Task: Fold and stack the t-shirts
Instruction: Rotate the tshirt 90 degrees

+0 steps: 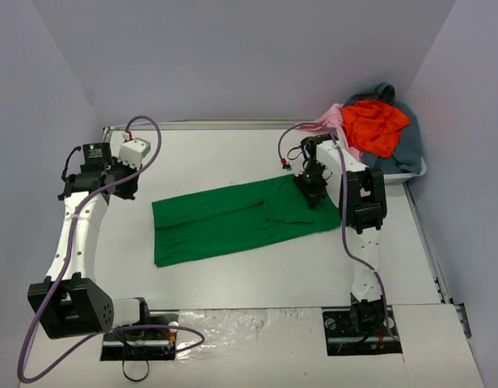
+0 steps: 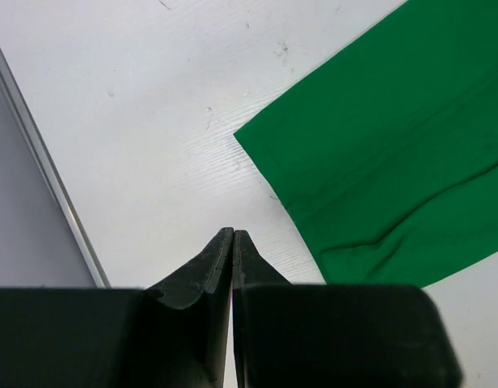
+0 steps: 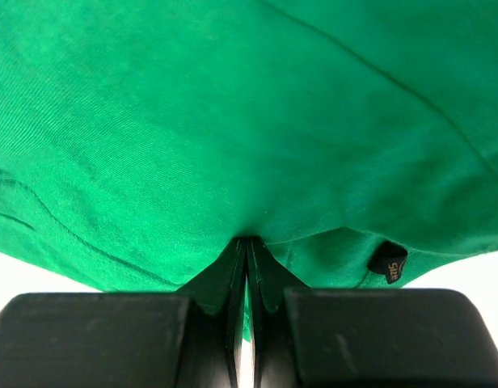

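White table point(image 1: 233, 275) inside pale grey walls point(image 1: 233, 56), both arms bolted at the near edge.

Left gripper point(image 2: 233, 233): jaws fully closed, nothing between them. It hangs over bare table. The table's metal edge rail point(image 2: 47, 178) runs off to its left in the wrist view.

Green t-shirt point(image 1: 225, 222) lies folded into a long strip across the middle of the table, slightly skewed. Its near corner point(image 2: 241, 136) sits ahead and to the right of the left fingertips, clear of them, no contact.

Right gripper point(image 1: 311, 190) is down on the opposite end of that strip. In the wrist view the jaws point(image 3: 247, 240) are pressed together on a fold of the green cloth. The fabric puckers right into the tips and a sliver of green shows in the seam between the fingers, so it reads as a pinch on the shirt. A black size tag point(image 3: 389, 264) peeks out just right of the tips, under the cloth edge.

Behind and to the right of the right gripper, close beside it, is a white tub point(image 1: 415, 171) in the far corner. Orange-red shirt point(image 1: 377, 125) sits on top, grey-blue one point(image 1: 403, 149) under and around it, pale pink one point(image 1: 334, 120) spilling over the rim toward the arm. All three are bunched, unfolded.
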Tool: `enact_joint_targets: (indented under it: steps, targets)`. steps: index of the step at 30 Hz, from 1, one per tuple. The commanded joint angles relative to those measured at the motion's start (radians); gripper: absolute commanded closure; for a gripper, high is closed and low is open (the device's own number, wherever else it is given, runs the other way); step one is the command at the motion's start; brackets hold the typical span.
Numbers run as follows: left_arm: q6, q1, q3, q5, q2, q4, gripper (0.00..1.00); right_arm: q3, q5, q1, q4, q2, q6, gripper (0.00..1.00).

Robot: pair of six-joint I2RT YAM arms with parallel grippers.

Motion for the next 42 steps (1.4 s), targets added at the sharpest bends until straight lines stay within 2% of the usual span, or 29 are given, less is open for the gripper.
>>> enact_joint_targets:
  steps: [1, 4, 11, 15, 18, 23, 26, 34, 42]
  targets:
    - [0.0, 0.007, 0.023, -0.05, -0.05, -0.016, 0.98, 0.112, 0.02, -0.006, 0.13, 0.166, -0.046, 1.0]
    - [-0.009, 0.013, 0.017, -0.071, -0.049, -0.016, 0.98, 0.342, 0.012, -0.003, 0.099, 0.264, -0.054, 1.0]
    - [-0.035, 0.017, 0.014, -0.132, -0.028, -0.002, 0.98, 0.727, -0.006, 0.044, 0.108, 0.454, -0.084, 1.0]
    - [-0.049, 0.017, 0.041, -0.178, 0.008, -0.034, 0.98, 0.733, 0.067, 0.11, 0.343, 0.467, -0.103, 1.0]
    - [-0.061, 0.017, 0.047, -0.211, 0.006, -0.04, 0.98, 0.742, 0.049, 0.149, 0.474, 0.465, -0.124, 1.0]
    - [-0.083, 0.015, 0.047, -0.244, 0.002, -0.045, 0.98, 0.881, 0.053, 0.192, 0.553, 0.543, -0.175, 1.0]
    - [-0.087, 0.017, 0.046, -0.248, 0.005, -0.051, 0.98, 0.86, 0.09, 0.218, 0.651, 0.548, -0.218, 1.0]
    - [-0.094, 0.017, 0.04, -0.248, 0.015, -0.036, 0.98, 0.809, 0.141, 0.235, 0.772, 0.543, -0.267, 1.0]
    - [-0.1, 0.017, 0.044, -0.231, 0.037, 0.003, 0.98, 0.733, 0.481, 0.285, 1.14, 0.478, -0.354, 1.0]
